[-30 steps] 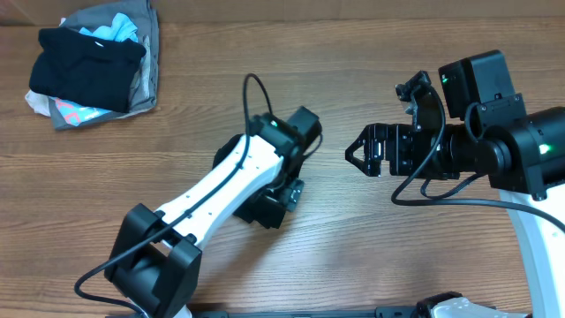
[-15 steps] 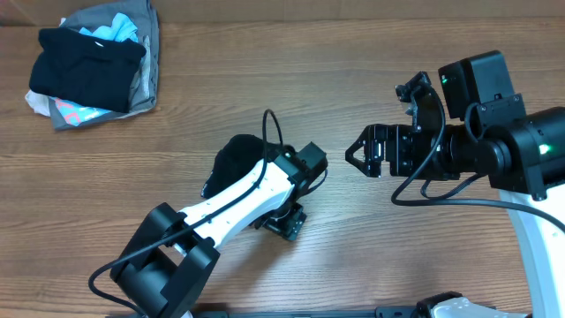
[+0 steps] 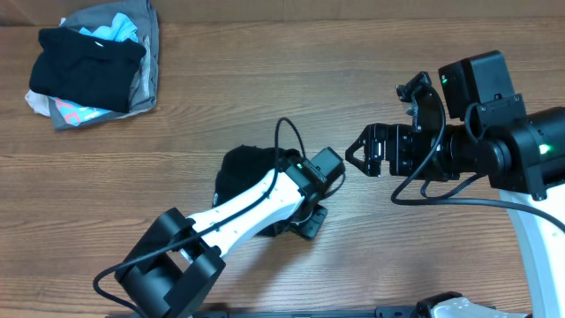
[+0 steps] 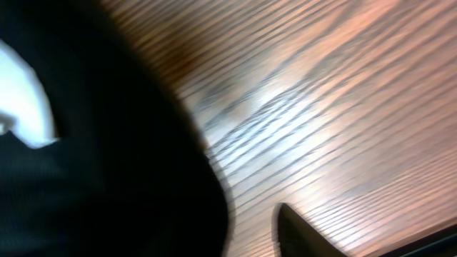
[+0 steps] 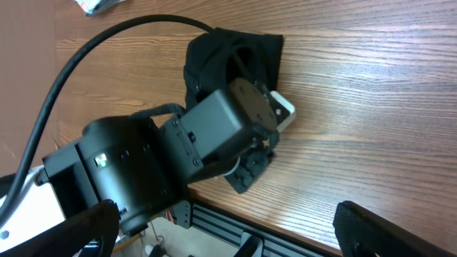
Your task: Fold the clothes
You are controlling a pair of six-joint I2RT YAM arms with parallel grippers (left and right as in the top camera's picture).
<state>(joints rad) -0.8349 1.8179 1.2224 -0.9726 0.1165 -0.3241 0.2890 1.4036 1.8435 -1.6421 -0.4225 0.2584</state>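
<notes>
left arm (image 3: 245, 205): white shell, black joints, looping black cable | right arm (image 3: 494, 150): black, green light

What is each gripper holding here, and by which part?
Right gripper: open, holding nothing. Left gripper sits at the bunched black T-shirt, but its jaws are hidden or blurred, so any grip and its place cannot be told.
</notes>
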